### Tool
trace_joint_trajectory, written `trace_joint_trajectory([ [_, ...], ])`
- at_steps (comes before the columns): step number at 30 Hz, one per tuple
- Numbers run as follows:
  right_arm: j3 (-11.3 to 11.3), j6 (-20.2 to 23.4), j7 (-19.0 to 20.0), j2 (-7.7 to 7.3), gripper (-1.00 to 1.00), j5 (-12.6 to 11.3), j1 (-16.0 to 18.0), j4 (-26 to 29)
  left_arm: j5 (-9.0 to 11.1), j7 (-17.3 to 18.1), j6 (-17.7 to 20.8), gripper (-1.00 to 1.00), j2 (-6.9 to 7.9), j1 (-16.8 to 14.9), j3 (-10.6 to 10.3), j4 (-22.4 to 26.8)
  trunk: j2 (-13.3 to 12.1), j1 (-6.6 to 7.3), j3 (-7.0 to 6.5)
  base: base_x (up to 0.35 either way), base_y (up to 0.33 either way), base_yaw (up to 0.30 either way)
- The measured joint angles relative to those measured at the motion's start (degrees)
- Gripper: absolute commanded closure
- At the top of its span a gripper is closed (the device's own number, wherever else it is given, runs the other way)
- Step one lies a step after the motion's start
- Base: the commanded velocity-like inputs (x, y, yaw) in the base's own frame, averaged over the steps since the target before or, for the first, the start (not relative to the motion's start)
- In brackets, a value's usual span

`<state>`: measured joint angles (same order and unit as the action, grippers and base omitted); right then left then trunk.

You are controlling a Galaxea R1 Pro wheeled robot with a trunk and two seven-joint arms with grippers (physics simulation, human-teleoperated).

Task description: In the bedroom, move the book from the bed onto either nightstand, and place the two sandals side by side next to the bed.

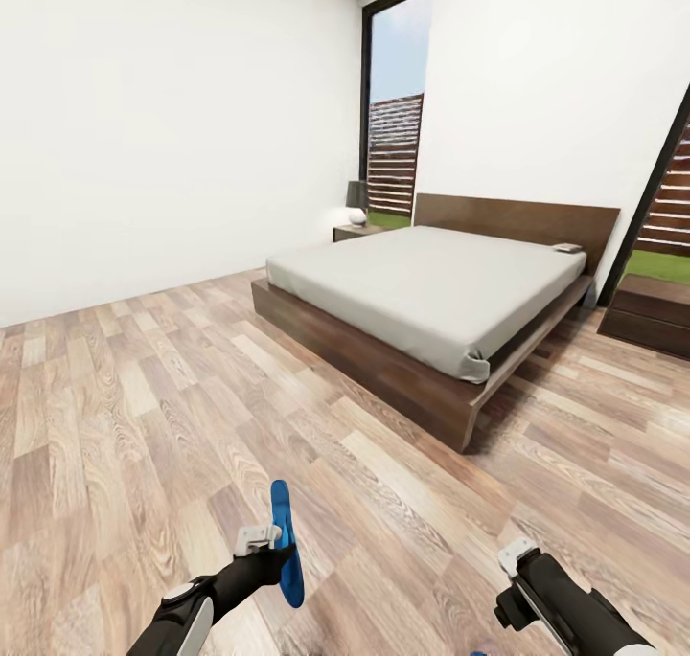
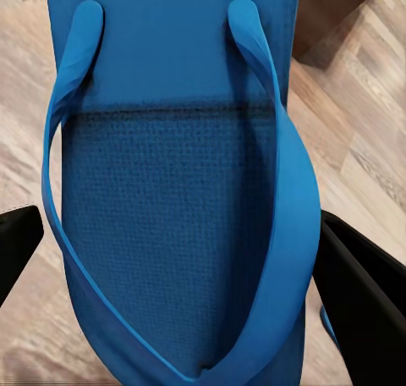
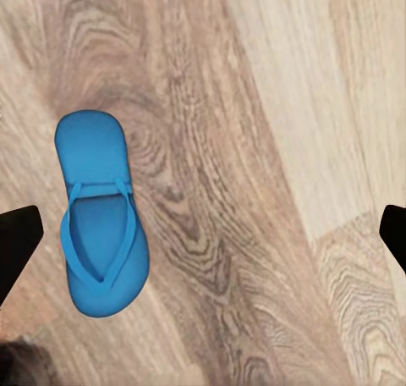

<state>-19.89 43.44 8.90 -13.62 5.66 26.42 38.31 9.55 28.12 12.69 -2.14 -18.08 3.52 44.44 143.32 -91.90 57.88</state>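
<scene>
Left tool (image 1: 273,544) clamps one sandal (image 1: 285,541); right tool (image 3: 203,234) spread above second sandal (image 3: 99,212); one bed (image 1: 431,292).

Left end effector (image 1: 271,539) grips one blue sandal (image 1: 285,543) on edge above the plank floor (image 1: 115,397). Right end effector (image 1: 517,565) low, jaws spread open. Bed (image 1: 422,297) ahead; book (image 1: 567,248) by the headboard; nightstands (image 1: 356,231) (image 1: 654,313) flank it.

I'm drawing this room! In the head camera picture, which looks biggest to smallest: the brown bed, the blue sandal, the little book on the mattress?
1. Dark brown wooden bed, grey-white mattress.
2. Bright blue flat sandal in the left gripper; nearness enlarges it.
3. Small thin book, far away.
</scene>
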Motion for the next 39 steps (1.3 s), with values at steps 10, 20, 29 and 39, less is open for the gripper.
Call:
trace_joint_trajectory([
  [10, 0.32, 0.0, -0.04, 0.03, -1.0, -0.01, 0.0, 0.0, 0.0, 0.0, 0.0, 1.0, 0.0, 0.0, 0.0, 0.06, 0.14, -0.26, 2.22, 0.0, 0.0, 0.0],
  [20, 0.33, -0.07, -0.11, 0.06, -1.0, 0.05, 0.0, 0.05, 0.0, 0.0, 0.0, 1.0, -0.02, 0.0, -0.03, 0.05, 0.27, -0.52, 4.43, 0.0, 0.0, 0.0],
  [29, 0.28, -0.09, -0.17, 0.06, -1.0, 0.1, 0.0, 0.0, 0.0, 0.0, 0.0, 1.0, -0.08, 0.0, -0.08, 0.04, 0.39, -0.75, 6.43, 0.0, 0.0, 0.0],
  [39, 0.13, -0.13, -0.22, 0.15, -1.0, 0.14, 0.0, 0.01, 0.0, 0.09, 0.09, 1.0, -0.09, 0.0, -0.09, 0.01, 0.53, -1.01, 8.65, 0.0, 0.0, 0.0],
])
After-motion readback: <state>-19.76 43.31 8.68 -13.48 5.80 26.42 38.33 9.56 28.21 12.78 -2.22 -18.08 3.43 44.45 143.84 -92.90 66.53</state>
